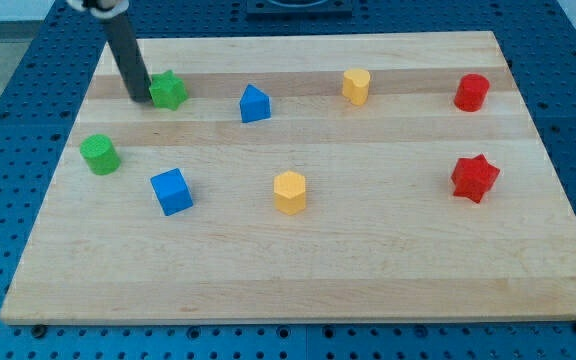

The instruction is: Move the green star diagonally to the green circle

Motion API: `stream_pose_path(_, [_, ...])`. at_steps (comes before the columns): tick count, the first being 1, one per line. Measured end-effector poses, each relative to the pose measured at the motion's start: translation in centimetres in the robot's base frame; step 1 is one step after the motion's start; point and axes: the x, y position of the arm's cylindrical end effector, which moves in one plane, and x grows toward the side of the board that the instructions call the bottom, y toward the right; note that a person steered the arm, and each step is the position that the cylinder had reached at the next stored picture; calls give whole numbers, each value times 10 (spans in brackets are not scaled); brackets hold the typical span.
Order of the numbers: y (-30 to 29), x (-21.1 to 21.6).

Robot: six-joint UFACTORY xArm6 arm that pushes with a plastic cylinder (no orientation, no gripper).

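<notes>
The green star (169,90) lies near the top left of the wooden board (368,270). The green circle (100,154) lies below it and to its left, near the board's left edge. My tip (139,98) is at the star's left side, touching or almost touching it. The rod rises from there toward the view's top left.
A blue triangular block (255,104) lies right of the star. A blue cube (172,191) lies right of the green circle. A yellow hexagon (290,192), a yellow heart (356,86), a red cylinder (472,92) and a red star (474,178) lie farther right.
</notes>
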Motion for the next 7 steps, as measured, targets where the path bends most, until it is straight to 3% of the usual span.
stream_pose_path(2, [1,14])
stream_pose_path(3, [-5,-65])
stream_pose_path(4, [-4,-113])
stream_pose_path(5, [43,-74])
stream_pose_path(6, [46,-72])
stream_pose_path(7, [47,-25])
